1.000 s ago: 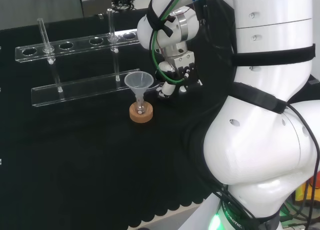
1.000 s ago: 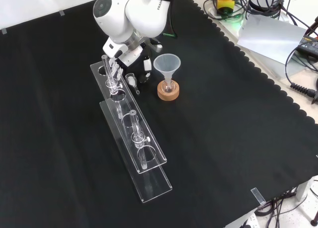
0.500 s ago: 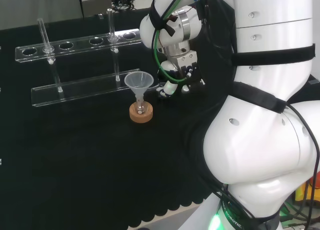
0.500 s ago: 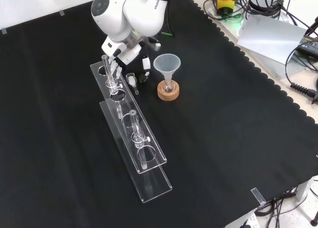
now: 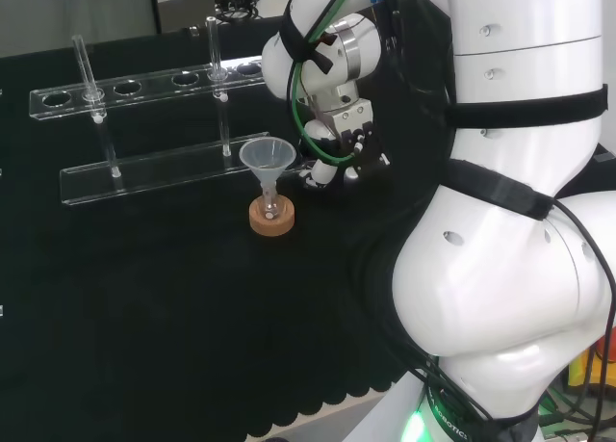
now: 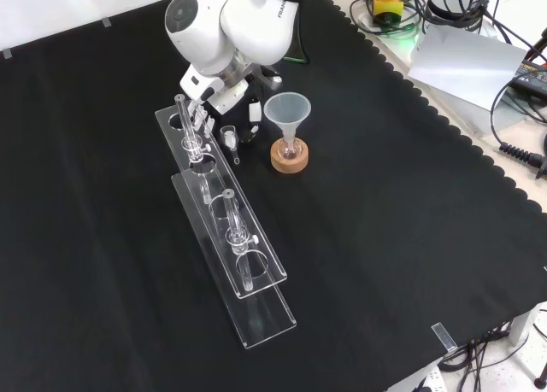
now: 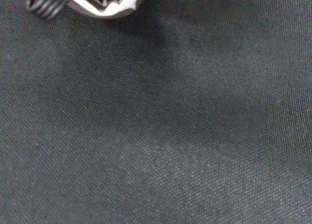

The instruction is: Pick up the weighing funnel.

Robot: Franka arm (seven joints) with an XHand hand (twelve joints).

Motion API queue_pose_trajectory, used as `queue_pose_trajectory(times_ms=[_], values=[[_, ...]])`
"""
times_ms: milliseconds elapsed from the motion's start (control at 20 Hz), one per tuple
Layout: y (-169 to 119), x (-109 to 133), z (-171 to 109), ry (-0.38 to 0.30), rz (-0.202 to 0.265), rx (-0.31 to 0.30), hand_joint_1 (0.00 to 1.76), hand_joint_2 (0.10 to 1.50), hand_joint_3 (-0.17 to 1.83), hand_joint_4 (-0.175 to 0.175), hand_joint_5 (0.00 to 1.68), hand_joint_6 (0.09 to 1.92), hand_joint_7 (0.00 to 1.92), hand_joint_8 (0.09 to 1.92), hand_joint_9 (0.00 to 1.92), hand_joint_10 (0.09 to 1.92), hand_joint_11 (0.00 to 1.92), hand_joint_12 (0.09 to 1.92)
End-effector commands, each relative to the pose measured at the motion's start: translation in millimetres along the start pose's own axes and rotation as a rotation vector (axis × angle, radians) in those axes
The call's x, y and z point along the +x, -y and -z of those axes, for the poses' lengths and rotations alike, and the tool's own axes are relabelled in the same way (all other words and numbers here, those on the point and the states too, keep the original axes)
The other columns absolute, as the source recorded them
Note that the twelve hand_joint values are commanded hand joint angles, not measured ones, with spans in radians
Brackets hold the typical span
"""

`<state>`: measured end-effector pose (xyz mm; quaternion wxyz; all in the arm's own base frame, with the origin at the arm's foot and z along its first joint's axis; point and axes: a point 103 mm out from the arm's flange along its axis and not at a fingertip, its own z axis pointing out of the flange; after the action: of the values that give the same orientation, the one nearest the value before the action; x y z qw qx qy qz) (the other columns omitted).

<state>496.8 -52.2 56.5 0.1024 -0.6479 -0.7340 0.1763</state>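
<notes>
I'm watching the hand (image 6: 250, 114) hang low over the cloth (image 6: 385, 196), with the weighing funnel (image 6: 230, 139) lying just beside it, on its side toward the front camera, between the tube rack (image 6: 224, 230) and the big funnel (image 6: 287, 110). The piece's long axis runs straight out from the hand, cup end nearest, stem pointing away, roughly along the rack. Whether the hand is spread or closing on it, I can't tell from here.
</notes>
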Motion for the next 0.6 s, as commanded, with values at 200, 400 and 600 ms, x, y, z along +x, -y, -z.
queue_pose_trajectory(times_ms=[200, 400, 600], values=[[4, -7, 17, 0.012, -0.011, -0.007, 1.07, 0.71, 0.74, 0.175, 1.08, 1.05, 0.48, 0.69, 0.77, 0.53, 0.47, 1.30], [7, -18, 22, 0.014, -0.022, -0.010, 1.06, 0.72, 0.73, 0.175, 1.07, 1.06, 0.47, 0.69, 0.77, 0.53, 0.47, 1.30], [19, -18, 35, 0.023, -0.026, -0.015, 1.06, 0.72, 0.73, 0.175, 1.06, 1.07, 0.47, 0.69, 0.77, 0.53, 0.48, 1.30]])
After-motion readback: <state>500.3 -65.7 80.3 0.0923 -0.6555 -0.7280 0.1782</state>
